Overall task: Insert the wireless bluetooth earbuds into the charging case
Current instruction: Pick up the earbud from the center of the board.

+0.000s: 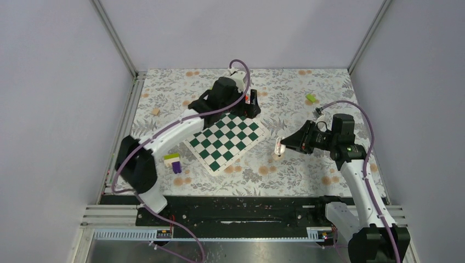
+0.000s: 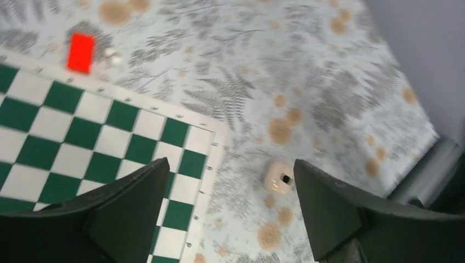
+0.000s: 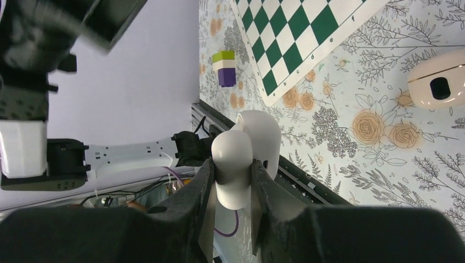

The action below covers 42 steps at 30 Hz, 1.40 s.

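Observation:
My right gripper (image 3: 232, 167) is shut on the open white charging case and holds it above the table. In the top view this gripper (image 1: 284, 144) and case (image 1: 279, 144) hang just above a small beige object. The beige object, with its dark spot up, lies on the floral cloth at the right in the right wrist view. My left gripper (image 2: 230, 183) is open and empty, high over the chessboard's far corner (image 1: 250, 105). It sees the beige object far below. A small white piece (image 2: 112, 56) lies by a red block; it is too blurred to name.
The green and white chessboard (image 1: 226, 138) lies mid-table. A red block (image 2: 80, 52) sits beyond its far edge. A lime, white and purple stack (image 1: 174, 162) stands front left, a tan block (image 1: 156, 111) far left, a green block (image 1: 311, 98) far right.

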Motion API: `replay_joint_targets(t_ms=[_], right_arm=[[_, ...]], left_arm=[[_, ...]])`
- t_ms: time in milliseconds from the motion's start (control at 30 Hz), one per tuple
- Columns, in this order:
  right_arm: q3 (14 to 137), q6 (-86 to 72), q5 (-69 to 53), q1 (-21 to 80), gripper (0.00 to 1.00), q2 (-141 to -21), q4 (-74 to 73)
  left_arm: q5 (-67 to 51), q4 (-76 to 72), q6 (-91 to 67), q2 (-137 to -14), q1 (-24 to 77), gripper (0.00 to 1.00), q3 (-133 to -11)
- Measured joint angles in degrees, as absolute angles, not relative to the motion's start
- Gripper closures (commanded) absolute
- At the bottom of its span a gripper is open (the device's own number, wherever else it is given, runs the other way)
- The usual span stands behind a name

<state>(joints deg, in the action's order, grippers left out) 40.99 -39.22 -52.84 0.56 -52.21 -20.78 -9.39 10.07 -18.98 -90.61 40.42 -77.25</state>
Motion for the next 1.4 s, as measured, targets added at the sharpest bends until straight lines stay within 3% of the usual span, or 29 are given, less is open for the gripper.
replay_joint_targets(t_ms=[67, 267, 600, 1400], right_arm=[[41.0, -38.5, -52.7, 0.5, 1.00, -52.1, -21.7], [41.0, -37.7, -52.3, 0.5, 1.00, -52.1, -22.9], [41.7, -37.3, -52.1, 0.5, 1.00, -52.9, -24.0], [44.2, -36.0, -52.2, 0.5, 1.00, -58.2, -24.6]], left_arm=[[-5.2, 16.1, -22.0, -97.4, 39.3, 0.26, -83.5], [3.9, 26.4, -27.2, -117.8, 37.4, 0.33, -104.6], [9.9, 33.2, -36.1, -136.7, 36.9, 0.41, -120.7], [10.1, 31.1, -47.7, -148.8, 33.2, 0.72, -132.3]])
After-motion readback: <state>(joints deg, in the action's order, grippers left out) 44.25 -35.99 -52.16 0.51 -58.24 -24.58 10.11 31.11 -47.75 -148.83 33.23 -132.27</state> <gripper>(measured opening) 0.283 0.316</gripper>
